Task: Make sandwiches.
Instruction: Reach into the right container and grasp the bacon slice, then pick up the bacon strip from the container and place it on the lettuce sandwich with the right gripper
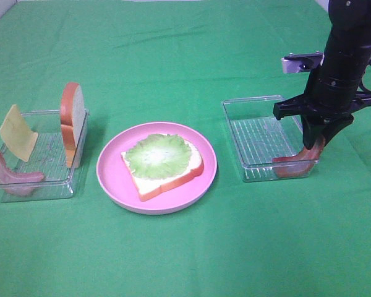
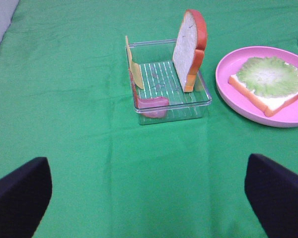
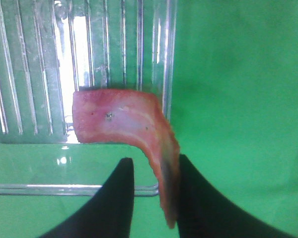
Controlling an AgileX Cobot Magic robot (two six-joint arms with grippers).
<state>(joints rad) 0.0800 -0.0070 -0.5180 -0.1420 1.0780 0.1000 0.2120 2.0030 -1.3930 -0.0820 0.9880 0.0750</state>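
**Exterior high view, with wrist views.** A half-built sandwich [image 1: 167,166] is seen on the pink plate [image 1: 108,170] at the centre of the green table [image 1: 185,260]. It consists of one base slice [image 1: 149,184] lying flat and capped by lettuce [image 1: 154,151].

At 9 o'clock of the plate a left tray [image 1: 49,185] is placed. An upright slice [image 1: 73,120] is stood against its 3 o'clock wall, cheese [image 1: 17,133] is leaned toward 10 o'clock, and left bacon [image 1: 12,176] is draped at 8 o'clock.

At 3 o'clock of the plate a right tray [image 1: 260,136] is placed. Right bacon [image 1: 294,167] is lodged in its 4 o'clock corner, with one end turned upward.

The right gripper [image 3: 153,159] is lowered over that corner. The raised end is flanked by both fingers [image 3: 198,203], and one finger is touched by it. A slit of green is seen beside the other, so the strip is not yet clamped.

The left gripper [image 2: 146,159] is spread wide, with nothing grasped. It is held above bare table, near the left tray.
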